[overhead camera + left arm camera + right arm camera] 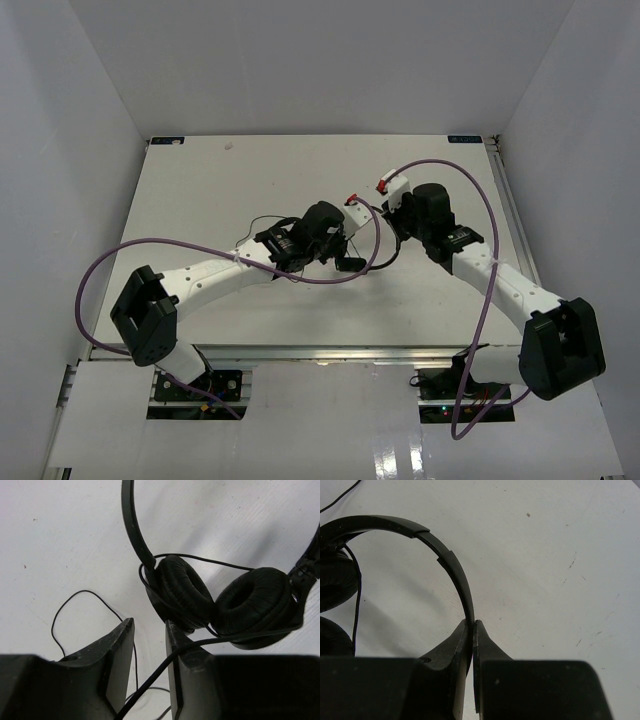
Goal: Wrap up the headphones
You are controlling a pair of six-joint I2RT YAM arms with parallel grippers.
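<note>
Your headphones (182, 592) hang above the table near its middle, with the earcups (255, 602) side by side. Your right gripper (471, 622) is clenched on the thin headband (445, 562). Your left gripper (150, 625) is released just beside the earcups, and the cord (145, 685) crosses one fingertip.

no legible text, labels, numbers anywhere

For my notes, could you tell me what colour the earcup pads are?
The earcup pads are black; clearest in the left wrist view.
</note>
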